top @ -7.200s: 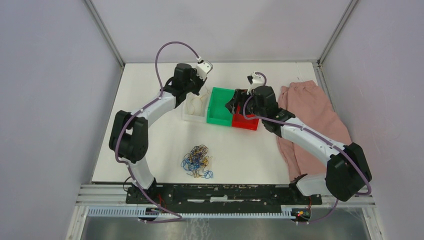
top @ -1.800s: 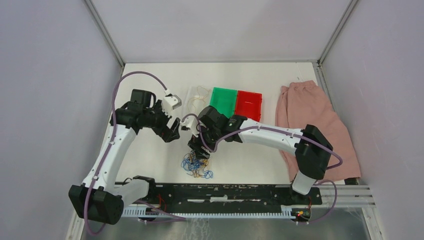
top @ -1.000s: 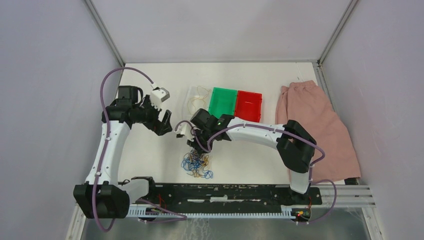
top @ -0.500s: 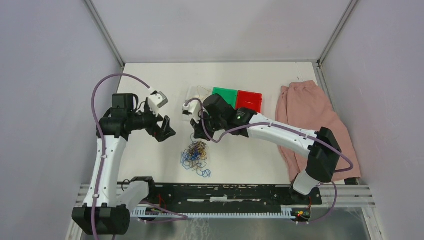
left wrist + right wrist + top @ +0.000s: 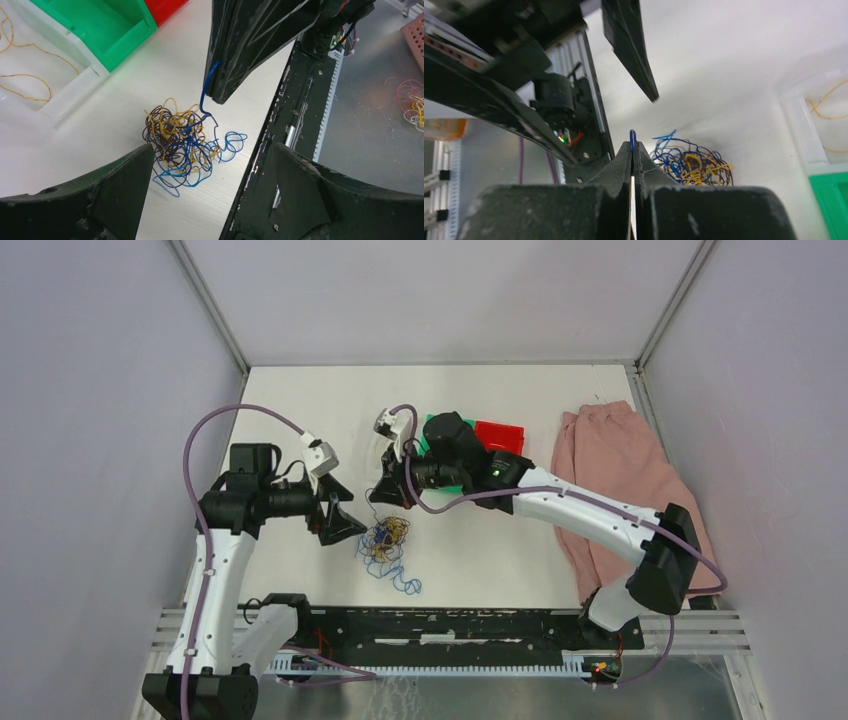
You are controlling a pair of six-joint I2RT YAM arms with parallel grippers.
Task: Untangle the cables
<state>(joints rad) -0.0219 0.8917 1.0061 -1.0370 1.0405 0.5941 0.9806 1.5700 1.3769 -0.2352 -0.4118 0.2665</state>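
Note:
The cables (image 5: 385, 538) form one tangled clump of blue, brown and yellow strands on the white table, also seen in the left wrist view (image 5: 179, 144) and the right wrist view (image 5: 691, 165). My right gripper (image 5: 386, 492) hangs just above the clump, shut on a blue cable (image 5: 204, 94) that runs down into it. That blue cable's loop (image 5: 632, 135) pokes out above the closed right gripper (image 5: 632, 148). My left gripper (image 5: 337, 518) is open just left of the clump. In its own view the left gripper (image 5: 211, 150) has its fingers either side of the clump's near part, holding nothing.
A clear tray (image 5: 393, 430) with yellow strands, a green bin (image 5: 100, 25) and a red bin (image 5: 500, 435) stand in a row behind the clump. A pink cloth (image 5: 625, 470) lies at the right. The black base rail (image 5: 450, 625) runs along the near edge.
My right gripper shut on a blue strand in the clump and lifted it up and back, stretching the tangle. My left arm swung in and up beside the clump, still open.

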